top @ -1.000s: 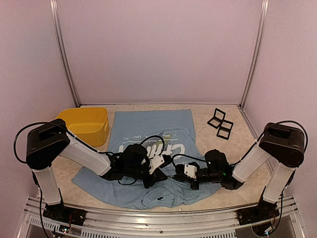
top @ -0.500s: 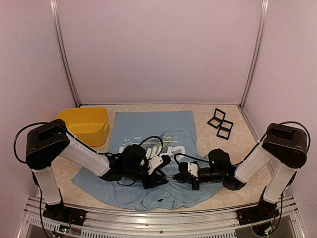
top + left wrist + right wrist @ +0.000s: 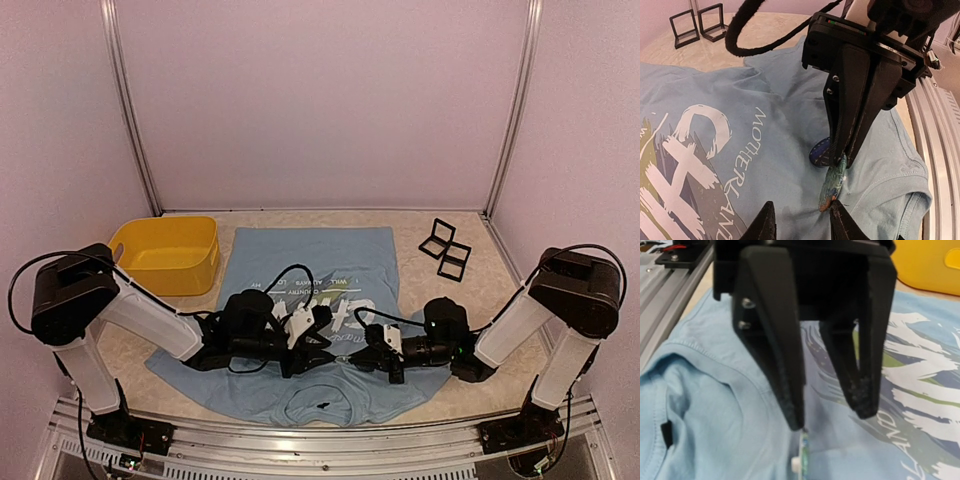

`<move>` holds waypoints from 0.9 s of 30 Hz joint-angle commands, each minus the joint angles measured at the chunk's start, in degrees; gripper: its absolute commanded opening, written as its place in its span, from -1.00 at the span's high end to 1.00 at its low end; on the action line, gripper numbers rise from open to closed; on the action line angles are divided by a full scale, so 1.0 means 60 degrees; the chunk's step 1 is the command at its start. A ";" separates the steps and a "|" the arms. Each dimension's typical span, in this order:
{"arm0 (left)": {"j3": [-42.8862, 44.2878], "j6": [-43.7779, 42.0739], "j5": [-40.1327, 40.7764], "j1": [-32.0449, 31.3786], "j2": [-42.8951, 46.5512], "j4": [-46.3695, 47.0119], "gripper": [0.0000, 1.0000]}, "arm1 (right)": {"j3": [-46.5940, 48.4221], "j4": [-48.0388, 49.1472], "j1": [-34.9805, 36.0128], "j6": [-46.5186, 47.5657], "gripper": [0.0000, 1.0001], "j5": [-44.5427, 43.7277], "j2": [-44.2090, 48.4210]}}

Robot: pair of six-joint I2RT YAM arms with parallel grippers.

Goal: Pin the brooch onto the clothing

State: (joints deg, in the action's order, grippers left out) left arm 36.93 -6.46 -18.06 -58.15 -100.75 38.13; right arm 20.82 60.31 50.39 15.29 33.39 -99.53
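Observation:
The clothing is a light blue T-shirt with white lettering, lying flat with its collar toward me. The brooch is a blue-green teardrop piece held on edge above the fabric near the collar. My right gripper is shut on its upper end. A dark blue dotted disc lies just behind those fingers. My left gripper is open, its right fingertip beside the brooch's lower tip and nothing held. The right wrist view shows the left gripper with fingers apart and the brooch edge-on below one finger.
A yellow bin stands at the back left beside the shirt. Two small black open frames sit at the back right. The metal rail runs along the table's near edge, close to the collar.
My left gripper has gone from shut to open and risen a little. The right gripper stays shut on the brooch and has risen a little.

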 commanded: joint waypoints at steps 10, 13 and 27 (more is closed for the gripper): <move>0.0686 -0.0560 -0.0385 -0.0152 -0.0303 -0.0425 0.56 | 0.0205 -0.0021 -0.0065 -0.0115 1.00 0.0364 0.0115; 0.0746 -0.0658 -0.0348 -0.0145 -0.0300 -0.0591 0.80 | 0.0221 0.0006 -0.0075 -0.0105 1.00 0.0410 0.0148; 0.0965 -0.0591 -0.0060 -0.0133 0.0165 -0.1151 1.00 | 0.0900 -0.2663 -0.0064 -0.0405 0.21 0.0436 0.0079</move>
State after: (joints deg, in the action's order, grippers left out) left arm 40.84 -10.31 -19.33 -59.09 -101.84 32.62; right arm 26.17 49.69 49.76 14.44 34.98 -98.91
